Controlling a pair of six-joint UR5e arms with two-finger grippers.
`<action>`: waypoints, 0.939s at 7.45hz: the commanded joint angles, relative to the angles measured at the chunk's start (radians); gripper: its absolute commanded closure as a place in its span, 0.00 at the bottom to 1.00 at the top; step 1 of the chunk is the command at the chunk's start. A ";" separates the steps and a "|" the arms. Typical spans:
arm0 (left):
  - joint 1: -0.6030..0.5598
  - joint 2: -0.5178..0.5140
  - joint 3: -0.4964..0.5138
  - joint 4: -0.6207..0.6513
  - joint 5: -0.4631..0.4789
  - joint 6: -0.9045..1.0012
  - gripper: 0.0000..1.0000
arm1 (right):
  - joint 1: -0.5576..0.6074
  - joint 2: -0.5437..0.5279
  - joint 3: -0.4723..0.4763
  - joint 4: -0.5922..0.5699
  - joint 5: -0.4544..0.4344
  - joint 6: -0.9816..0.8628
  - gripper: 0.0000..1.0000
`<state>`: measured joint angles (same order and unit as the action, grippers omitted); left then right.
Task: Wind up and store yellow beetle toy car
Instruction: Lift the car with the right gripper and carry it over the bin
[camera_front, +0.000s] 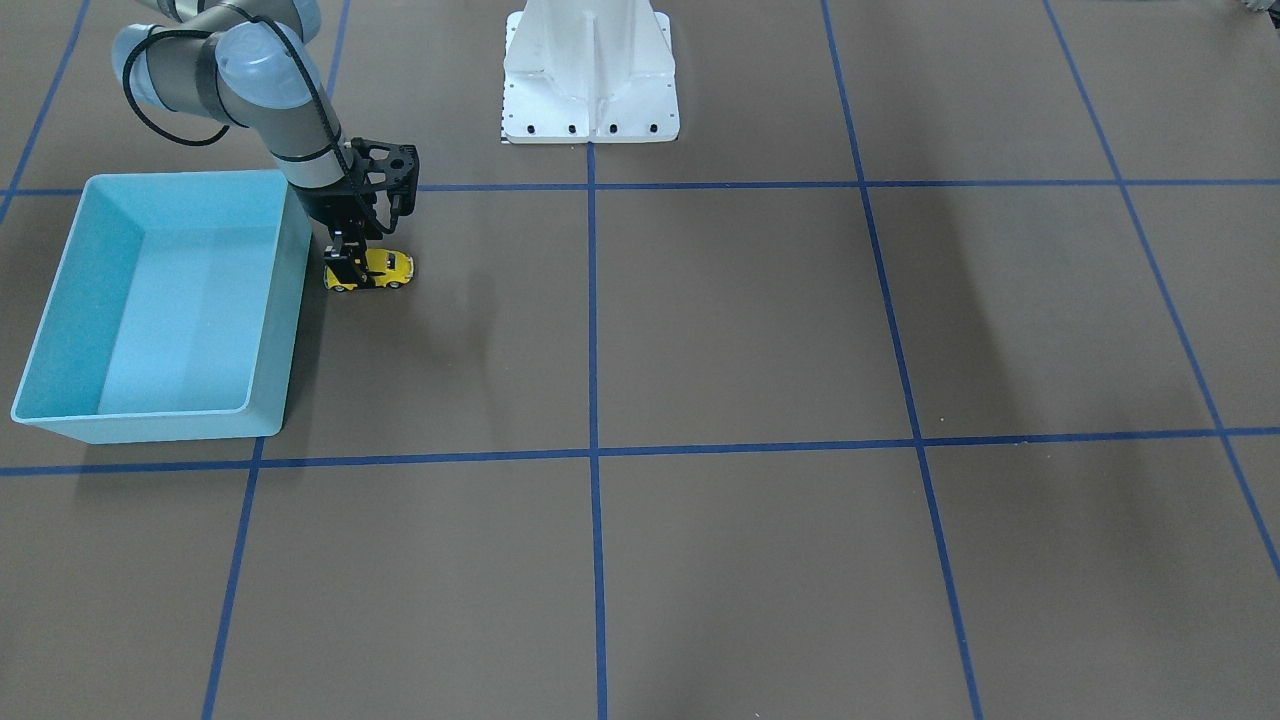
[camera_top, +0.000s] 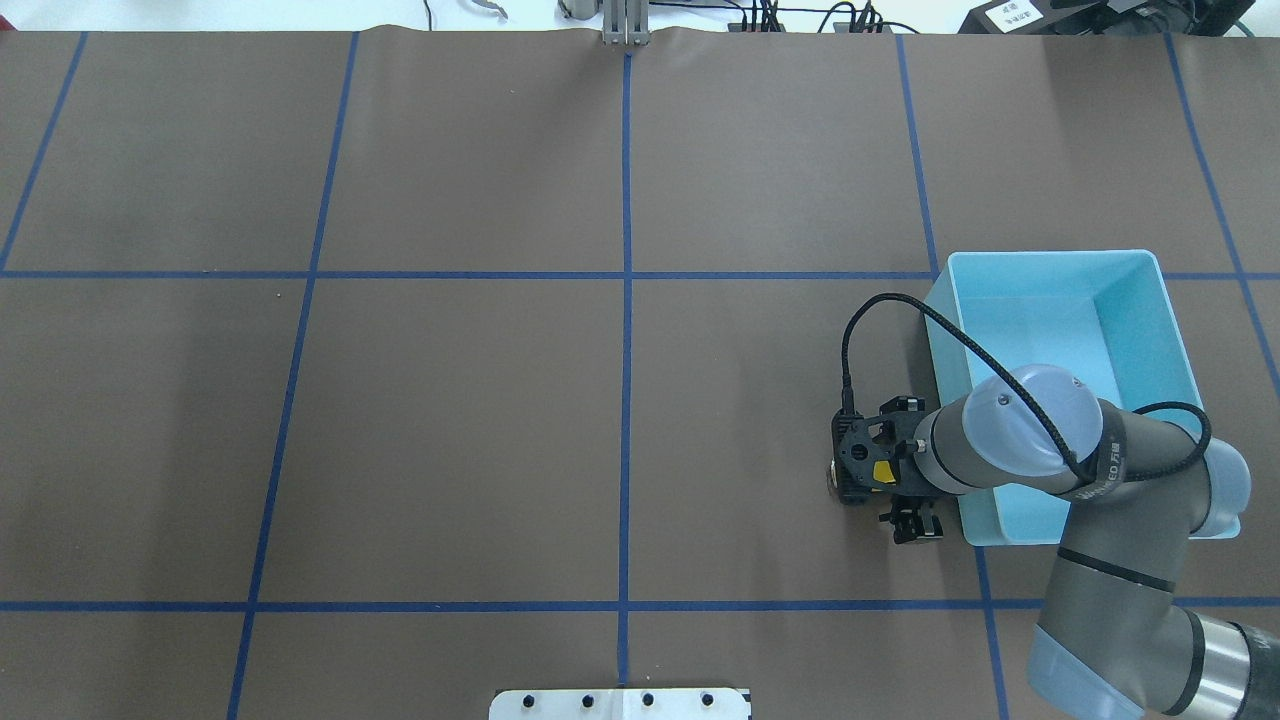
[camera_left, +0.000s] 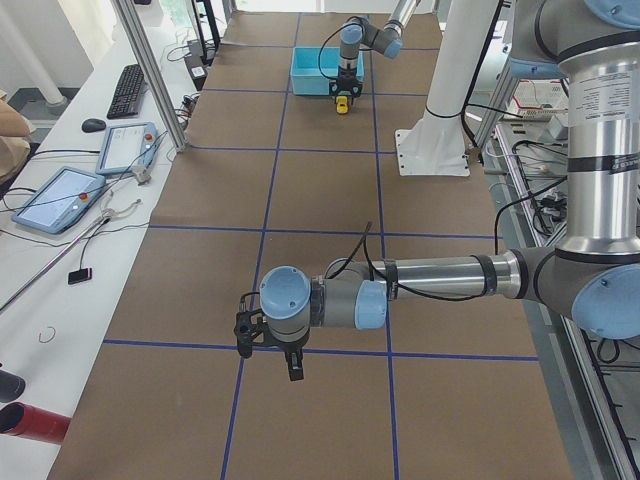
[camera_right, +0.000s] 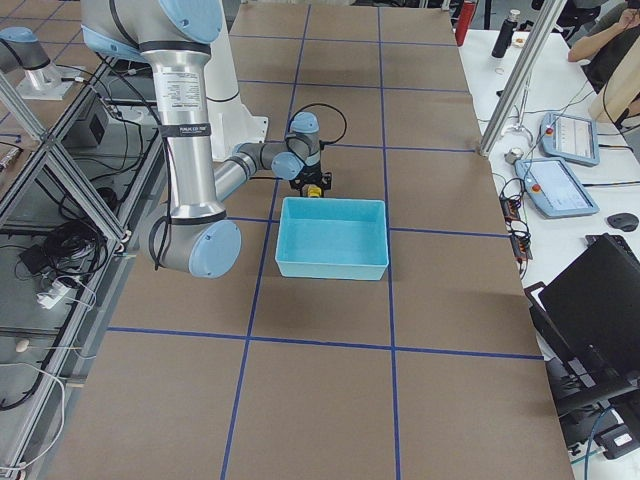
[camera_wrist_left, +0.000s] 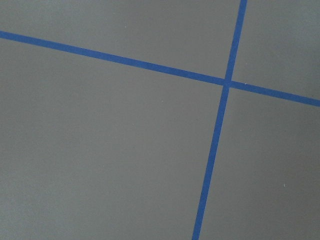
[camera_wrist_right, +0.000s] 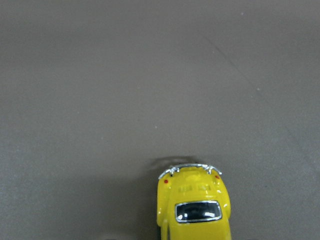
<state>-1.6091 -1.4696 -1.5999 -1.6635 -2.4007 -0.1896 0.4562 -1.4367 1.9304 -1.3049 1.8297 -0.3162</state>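
The yellow beetle toy car (camera_front: 385, 268) stands on its wheels on the brown table, just beside the blue bin (camera_front: 292, 330). My right gripper (camera_front: 347, 270) points straight down over the car's front half. Its fingers (camera_front: 346, 262) are still open at the car's sides, closing on it. In the right wrist view the car's rear (camera_wrist_right: 194, 202) with its dark window shows at the bottom edge. From overhead only a speck of the car (camera_top: 884, 472) shows under the right gripper (camera_top: 906, 466). My left gripper (camera_left: 270, 358) hovers over the near table; I cannot tell whether it is open or shut.
The blue bin (camera_top: 1050, 257) is empty, and its long wall runs close along the car. The white robot base (camera_front: 590, 90) stands at the table's middle back. Blue tape lines (camera_wrist_left: 215, 145) cross the brown mat. Monitors and tablets lie on the side benches.
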 joint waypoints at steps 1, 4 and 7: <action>0.000 0.000 0.000 0.001 0.000 -0.001 0.00 | 0.027 0.012 0.009 0.000 0.012 0.025 1.00; 0.000 0.000 0.000 0.001 0.000 -0.001 0.00 | 0.109 0.086 0.025 -0.014 0.083 0.060 1.00; 0.000 -0.002 0.000 0.001 0.000 -0.001 0.00 | 0.169 0.174 0.093 -0.109 0.171 0.059 1.00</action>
<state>-1.6092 -1.4705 -1.6000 -1.6628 -2.4007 -0.1912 0.5838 -1.3136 1.9940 -1.3434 1.9393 -0.2564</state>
